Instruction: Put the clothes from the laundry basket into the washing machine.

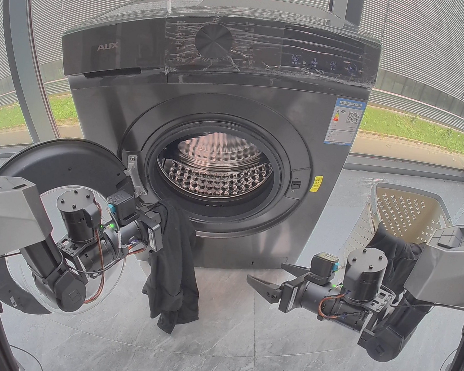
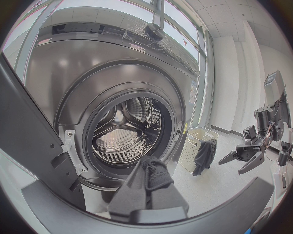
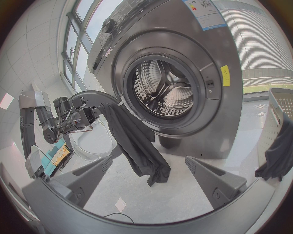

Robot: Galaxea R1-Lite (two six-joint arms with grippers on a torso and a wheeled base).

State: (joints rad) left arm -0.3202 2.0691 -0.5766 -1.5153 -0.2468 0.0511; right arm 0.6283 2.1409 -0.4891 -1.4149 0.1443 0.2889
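A dark grey washing machine [image 1: 218,86] stands ahead, its round door [image 1: 58,164] swung open to the left and its steel drum [image 1: 215,166] bare inside. My left gripper [image 1: 156,230] is shut on a black garment [image 1: 174,274] that hangs down just below and left of the drum opening; the cloth bunches between the fingers [image 2: 152,182]. My right gripper [image 1: 261,286] is open and holds nothing, low in front of the machine. A cream laundry basket [image 1: 408,213] stands at the right with another dark garment [image 1: 397,249] draped over its rim.
The floor is pale marbled tile [image 1: 241,343]. Large windows [image 1: 426,76] run behind the machine. The open door takes up room at the left, near my left arm. A small white scrap [image 3: 120,204] lies on the floor.
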